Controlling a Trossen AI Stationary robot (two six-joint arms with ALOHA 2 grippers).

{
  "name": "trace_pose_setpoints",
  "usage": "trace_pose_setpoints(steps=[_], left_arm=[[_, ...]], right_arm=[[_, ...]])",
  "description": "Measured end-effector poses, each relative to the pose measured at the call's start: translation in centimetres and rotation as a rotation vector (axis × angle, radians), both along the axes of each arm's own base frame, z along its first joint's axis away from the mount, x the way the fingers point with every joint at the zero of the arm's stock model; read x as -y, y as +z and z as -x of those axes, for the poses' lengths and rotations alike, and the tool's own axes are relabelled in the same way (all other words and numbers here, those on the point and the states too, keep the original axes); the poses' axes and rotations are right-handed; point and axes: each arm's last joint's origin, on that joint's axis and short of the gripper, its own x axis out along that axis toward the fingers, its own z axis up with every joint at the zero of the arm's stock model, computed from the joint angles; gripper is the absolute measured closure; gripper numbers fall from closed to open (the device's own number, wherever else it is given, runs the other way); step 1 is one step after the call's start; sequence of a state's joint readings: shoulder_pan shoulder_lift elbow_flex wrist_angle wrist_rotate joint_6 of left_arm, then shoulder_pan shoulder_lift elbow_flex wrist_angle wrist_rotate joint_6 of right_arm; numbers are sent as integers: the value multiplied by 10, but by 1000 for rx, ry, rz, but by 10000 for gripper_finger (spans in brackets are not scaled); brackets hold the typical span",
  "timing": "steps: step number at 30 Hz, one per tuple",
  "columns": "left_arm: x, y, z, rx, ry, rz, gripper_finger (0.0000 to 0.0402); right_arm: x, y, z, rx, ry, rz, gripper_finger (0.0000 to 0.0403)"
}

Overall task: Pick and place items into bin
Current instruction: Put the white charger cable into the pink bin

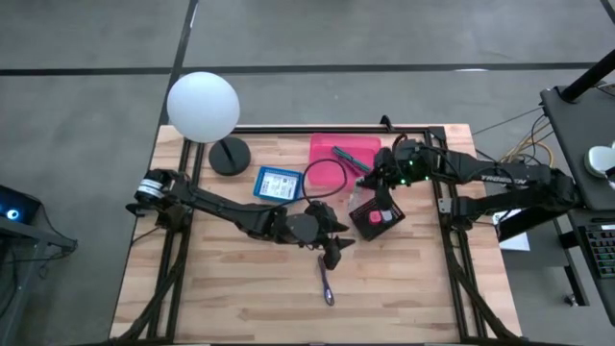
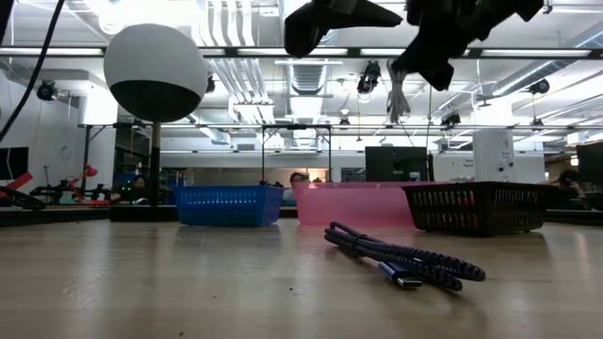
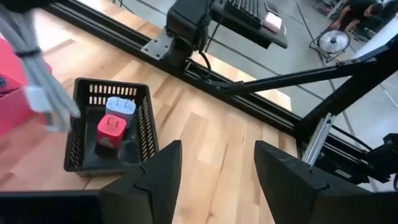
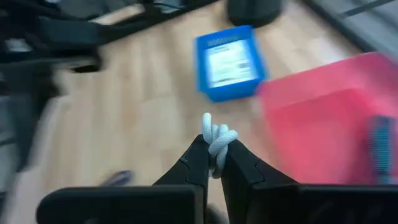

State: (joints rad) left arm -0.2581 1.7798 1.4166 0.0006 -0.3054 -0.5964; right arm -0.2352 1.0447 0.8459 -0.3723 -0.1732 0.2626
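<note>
My right gripper (image 4: 214,163) is shut on a coiled white cable (image 4: 216,140). It hovers between the pink bin (image 1: 344,154) and the black basket (image 1: 378,219). The cable hangs below it in the low view (image 2: 397,94) and also shows in the left wrist view (image 3: 43,81). My left gripper (image 3: 217,168) is open and empty, above the table just in front of the black basket (image 3: 112,130). A dark braided cable (image 1: 327,281) lies flat on the table near the front. A teal stick (image 1: 348,157) lies in the pink bin. My right gripper pinches the white cable's bundled loops (image 4: 216,154) between its two fingers. The bundle sticks out past the fingertips (image 4: 198,155). It is lifted clear of the table and hangs below the fingers.
The black basket holds a red block (image 3: 111,130) and a blue-grey block (image 3: 121,107). A blue bin (image 1: 277,183) with a card in it stands left of the pink bin, and my left arm's black cable arches above them. A white globe lamp (image 1: 203,106) stands at the far left.
</note>
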Motion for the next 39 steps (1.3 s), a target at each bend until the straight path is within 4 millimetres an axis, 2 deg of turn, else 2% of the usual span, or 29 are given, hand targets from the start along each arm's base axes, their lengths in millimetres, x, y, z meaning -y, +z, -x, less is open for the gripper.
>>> trace_pose_setpoints(steps=[8,14,18,24,28,35,39], left_arm=[[-2,6,10,-43,9,47,217],[-9,28,22,9,36,101,217],[-12,39,29,41,49,98,217],[-13,42,33,48,65,100,217],[-13,42,33,49,66,101,217],[-13,40,33,44,75,123,217],[-13,40,33,42,74,122,217]], right_arm=[[40,-5,14,-97,-183,186,390],[70,-14,24,-203,-266,265,390],[84,-31,17,-285,-115,349,390],[107,-58,10,-428,-158,337,390],[116,-67,4,-476,-143,334,390],[128,-67,-10,-538,-135,396,385],[132,-61,-15,-559,-112,429,353]])
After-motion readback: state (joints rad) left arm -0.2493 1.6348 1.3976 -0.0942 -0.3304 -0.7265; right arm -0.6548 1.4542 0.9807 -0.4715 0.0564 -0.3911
